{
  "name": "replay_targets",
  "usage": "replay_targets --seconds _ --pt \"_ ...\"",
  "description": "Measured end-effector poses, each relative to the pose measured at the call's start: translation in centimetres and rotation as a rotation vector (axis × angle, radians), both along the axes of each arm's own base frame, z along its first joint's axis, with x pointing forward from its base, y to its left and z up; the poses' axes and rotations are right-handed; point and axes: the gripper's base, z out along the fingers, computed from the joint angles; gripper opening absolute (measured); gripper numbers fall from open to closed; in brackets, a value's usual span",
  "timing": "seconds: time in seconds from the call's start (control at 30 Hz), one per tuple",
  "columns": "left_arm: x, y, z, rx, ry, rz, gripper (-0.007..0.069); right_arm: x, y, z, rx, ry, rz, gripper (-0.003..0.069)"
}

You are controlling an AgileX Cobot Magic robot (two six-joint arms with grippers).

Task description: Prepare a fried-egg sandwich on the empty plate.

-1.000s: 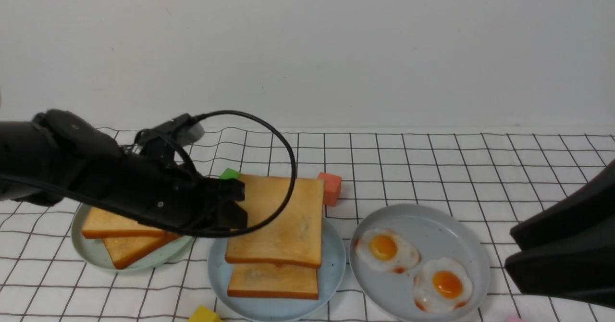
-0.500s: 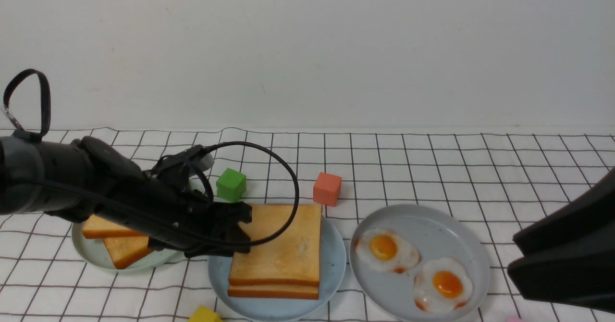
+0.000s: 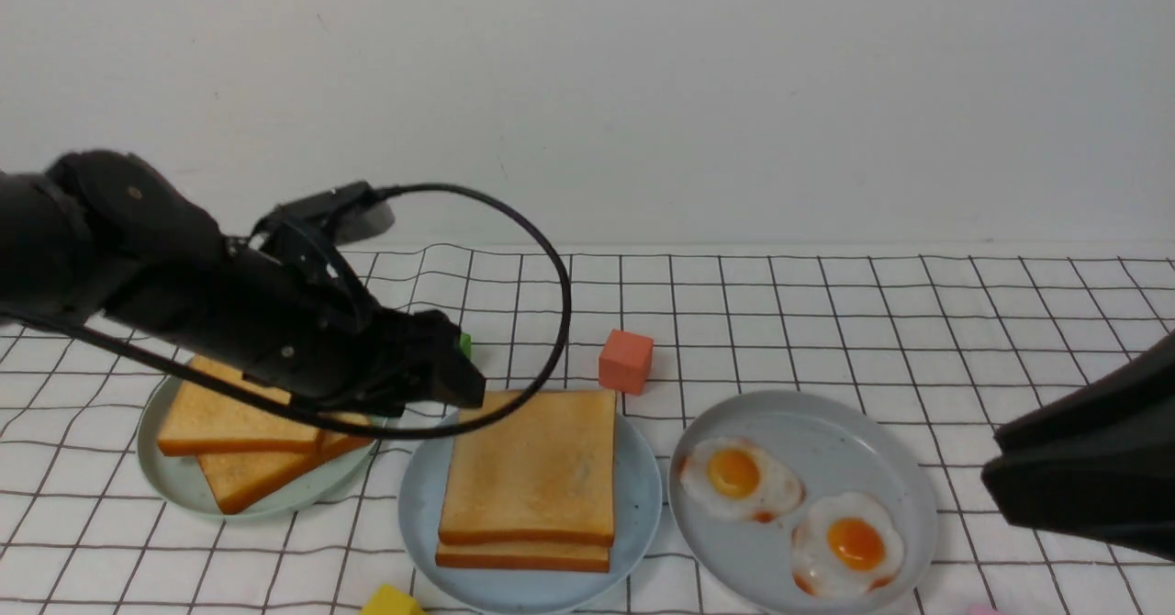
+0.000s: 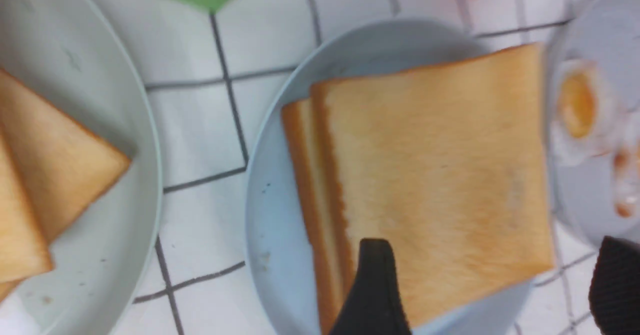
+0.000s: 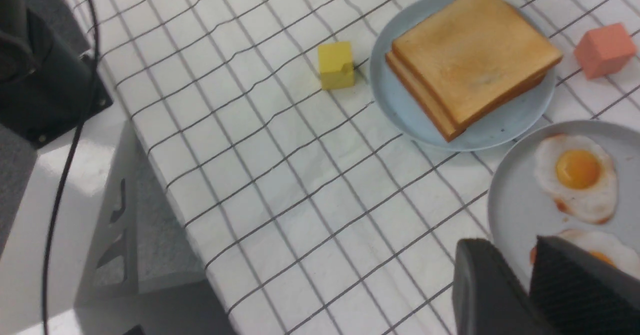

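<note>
Left of centre, the left gripper point(image 4: 495, 247) holds its fingers point(image 4: 375, 295) spread wide and empty (only the left wrist view shows this; from the front the arm hides them). Beneath the fingertips, two golden toast slices point(image 3: 528, 473) lie squarely stacked on the pale blue plate point(image 3: 413, 514). Further right, both fried eggs point(image 3: 739, 479) sit on the grey plate point(image 3: 826, 418). At the near right, the right gripper point(image 3: 993, 461) has its fingers close together; whether they meet I cannot tell.
</note>
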Motion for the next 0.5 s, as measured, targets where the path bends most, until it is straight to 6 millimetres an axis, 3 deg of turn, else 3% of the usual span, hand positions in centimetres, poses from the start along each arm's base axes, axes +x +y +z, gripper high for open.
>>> replay_targets --seconds 0.17,0.4,0.5 --pt "-2.3 0.1 4.7 -0.055 -0.064 -0.022 0.0463 -1.3 -1.5 -2.2 0.101 -0.068 -0.134 -0.0003" --pt "-6.7 -0.5 8.6 -0.172 -0.064 -0.188 0.0025 -5.1 -4.2 -7.2 0.231 -0.13 -0.254 -0.0012" --pt "-9.0 -0.2 9.9 -0.183 -0.089 -0.208 -0.0013 -6.6 -5.2 -8.6 0.298 -0.164 -0.282 -0.001"
